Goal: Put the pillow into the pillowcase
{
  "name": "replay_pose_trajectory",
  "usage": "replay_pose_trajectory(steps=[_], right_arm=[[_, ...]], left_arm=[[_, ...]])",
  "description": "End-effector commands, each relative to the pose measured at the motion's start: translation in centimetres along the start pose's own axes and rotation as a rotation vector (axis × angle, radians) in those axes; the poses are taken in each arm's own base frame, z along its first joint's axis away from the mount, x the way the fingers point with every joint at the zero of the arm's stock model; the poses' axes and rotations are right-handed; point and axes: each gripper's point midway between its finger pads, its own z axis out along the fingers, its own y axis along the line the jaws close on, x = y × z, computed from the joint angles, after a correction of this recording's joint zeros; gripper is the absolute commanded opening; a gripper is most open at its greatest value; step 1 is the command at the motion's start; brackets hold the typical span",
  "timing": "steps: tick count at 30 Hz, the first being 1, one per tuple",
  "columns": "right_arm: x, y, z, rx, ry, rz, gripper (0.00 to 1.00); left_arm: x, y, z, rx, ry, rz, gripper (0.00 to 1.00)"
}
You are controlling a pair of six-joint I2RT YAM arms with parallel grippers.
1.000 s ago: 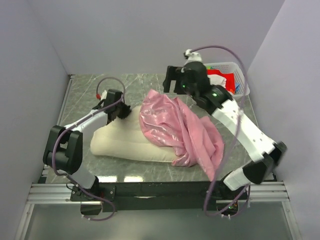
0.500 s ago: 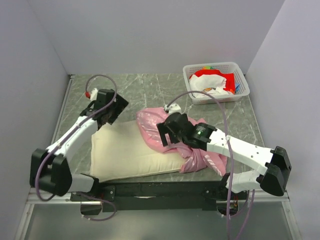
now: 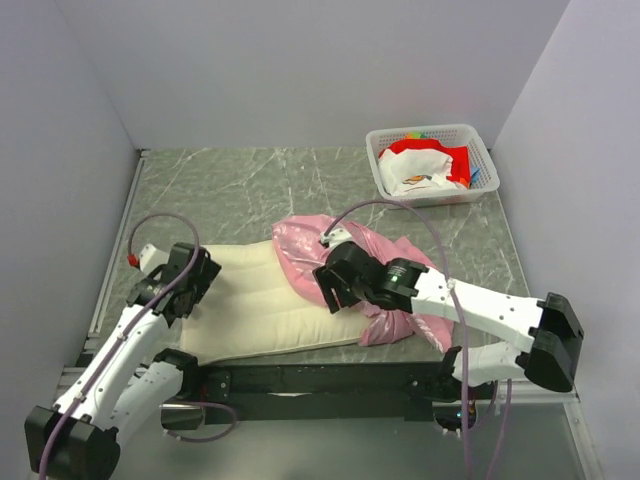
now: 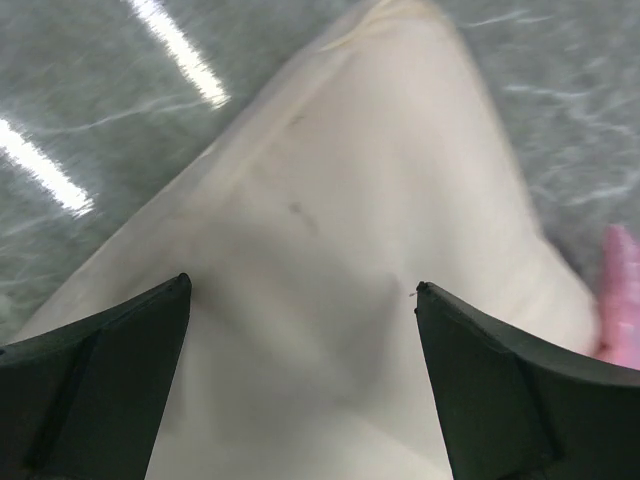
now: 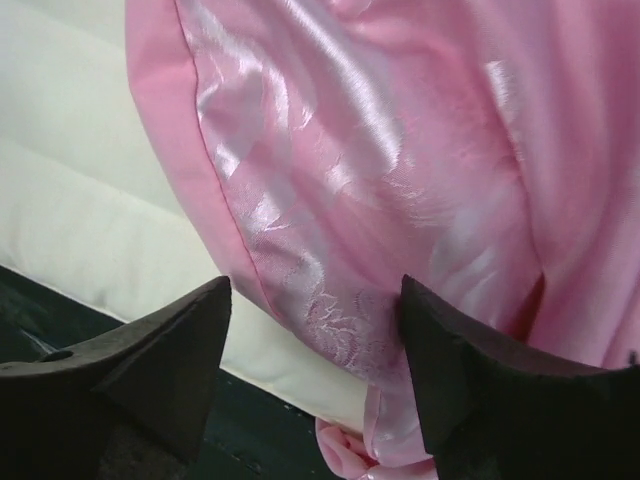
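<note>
The cream pillow point(image 3: 250, 305) lies flat near the table's front edge. Its right end is under the crumpled pink pillowcase point(image 3: 300, 245). My left gripper point(image 3: 195, 283) hovers over the pillow's left end, open and empty. In the left wrist view the gripper point(image 4: 300, 290) has bare pillow point(image 4: 340, 200) between its spread fingers. My right gripper point(image 3: 330, 290) is just above the pillowcase where it overlaps the pillow. In the right wrist view the gripper point(image 5: 315, 290) is open astride the shiny pink pillowcase point(image 5: 400, 150) and its hem, and the right finger point(image 5: 470, 380) is still above the cloth.
A white basket point(image 3: 480, 150) with red and white cloth stands at the far right corner. The table's dark front rail point(image 5: 90, 310) runs just below the pillow's near edge. Walls close in on three sides.
My left gripper opened, let go of the pillow's far corner and drew back to the near left. The right arm swung down from the back toward the pillowcase, its jaws narrowing.
</note>
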Motion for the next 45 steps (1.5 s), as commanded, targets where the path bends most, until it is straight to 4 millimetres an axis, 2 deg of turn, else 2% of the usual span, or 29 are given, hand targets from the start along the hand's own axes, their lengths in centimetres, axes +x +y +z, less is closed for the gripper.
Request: replay_pose_trajectory(steps=[1, 3, 4, 5, 6, 7, 8, 9, 11, 12, 13, 16, 18, 20, 21, 23, 24, 26, 28, 29, 31, 32, 33, 35, 36, 38, 39, 41, 45], right_arm=[[1.2, 1.6, 2.0, -0.05, 0.077, -0.043, 0.63], [1.7, 0.6, 3.0, 0.026, 0.125, -0.054, 0.46], [0.1, 0.5, 2.9, 0.04, 0.104, -0.036, 0.27], [-0.2, 0.1, 2.5, 0.065, 0.12, -0.034, 0.21], [-2.8, 0.6, 1.9, 0.066, 0.074, -0.02, 0.17], [-4.2, 0.6, 1.3, 0.07, 0.051, -0.01, 0.14], [-5.2, 0.6, 0.5, 0.072, 0.051, -0.015, 0.12], [-8.8, 1.8, -1.0, 0.04, -0.02, 0.004, 0.11], [-11.3, 3.1, -2.8, -0.004, -0.034, -0.001, 0.07], [-14.6, 5.1, -4.2, -0.067, -0.09, 0.01, 0.06], [-15.5, 6.8, -4.8, -0.127, -0.09, 0.007, 0.03], [-17.3, 12.7, -6.0, -0.242, -0.1, -0.026, 0.02], [-16.3, 14.8, -4.4, -0.236, -0.061, -0.036, 0.01], [-16.1, 15.6, -2.7, -0.249, -0.071, 0.008, 0.0], [-14.4, 14.8, -1.2, -0.232, -0.038, 0.016, 0.0], [-14.6, 14.3, -0.2, -0.238, -0.068, 0.064, 0.02], [-13.9, 13.1, 0.1, -0.2, -0.059, 0.081, 0.04], [-14.4, 10.4, -0.1, -0.133, -0.097, 0.131, 0.33], [-14.5, 6.5, -2.0, -0.047, -0.16, 0.174, 0.63], [-14.9, 5.1, -4.7, -0.034, -0.216, 0.202, 0.69], [-12.8, 2.3, -5.5, 0.059, -0.227, 0.216, 0.76], [-12.3, 1.8, -7.6, 0.036, -0.26, 0.244, 0.77], [-9.7, 1.2, -6.7, 0.062, -0.221, 0.237, 0.77], [-7.1, 1.8, -7.8, 0.023, -0.214, 0.252, 0.77], [-4.6, 1.5, -6.9, 0.038, -0.174, 0.238, 0.77], [-1.5, 3.4, -6.8, -0.01, -0.136, 0.202, 0.77], [-0.7, 4.2, -6.7, -0.028, -0.126, 0.185, 0.78], [0.7, 5.9, -5.3, -0.024, -0.09, 0.125, 0.82], [0.9, 9.3, -4.7, 0.067, -0.079, -0.031, 0.84]], left_arm=[[1.8, 1.4, 0.9, -0.02, 0.043, -0.041, 0.99], [2.8, 0.5, 1.8, 0.036, 0.075, -0.016, 0.92], [3.2, -1.6, 2.3, 0.122, 0.095, 0.008, 0.72], [3.9, -1.9, 2.8, 0.145, 0.115, 0.026, 0.55], [4.6, -2.2, 3.5, 0.149, 0.137, 0.052, 0.15], [4.8, -3.9, 3.6, 0.221, 0.15, 0.051, 0.01], [5.3, -4.3, 3.8, 0.238, 0.166, 0.054, 0.01], [5.6, -4.9, 4.0, 0.263, 0.177, 0.053, 0.01], [5.6, -6.3, 3.6, 0.315, 0.178, 0.03, 0.01], [5.3, -6.7, 3.3, 0.323, 0.169, 0.015, 0.01], [5.1, -7.1, 3.1, 0.328, 0.159, 0.011, 0.01], [3.8, -8.9, 1.9, 0.335, 0.113, -0.001, 0.01], [2.9, -10.2, 1.1, 0.361, 0.092, -0.019, 0.01], [2.3, -11.1, 0.5, 0.385, 0.081, -0.036, 0.01], [1.9, -11.7, 0.3, 0.403, 0.074, -0.044, 0.01], [1.5, -12.5, -0.1, 0.422, 0.064, -0.045, 0.01], [1.4, -12.6, 0.2, 0.41, 0.057, -0.042, 0.01], [0.9, -12.6, 0.2, 0.388, 0.045, -0.032, 0.01], [0.6, -11.8, 0.5, 0.35, 0.027, -0.026, 0.01], [0.4, -11.6, 0.6, 0.343, 0.017, -0.027, 0.01], [-0.1, -11.1, 0.5, 0.335, -0.003, -0.032, 0.01], [-0.1, -10.8, 0.4, 0.323, -0.003, -0.024, 0.01], [-0.4, -10.6, 0.3, 0.32, -0.015, -0.008, 0.01], [-1.2, -9.8, 0.1, 0.274, -0.043, 0.012, 0.04], [-1.6, -9.4, -0.1, 0.258, -0.059, 0.028, 0.22], [-2.7, -8.4, -0.7, 0.214, -0.101, 0.038, 0.56], [-3.0, -8.0, -0.9, 0.204, -0.112, 0.044, 0.8], [-3.4, -7.4, -1.1, 0.191, -0.132, 0.04, 0.98], [-3.8, -5.3, -2.1, 0.163, -0.147, 0.017, 1.0]])
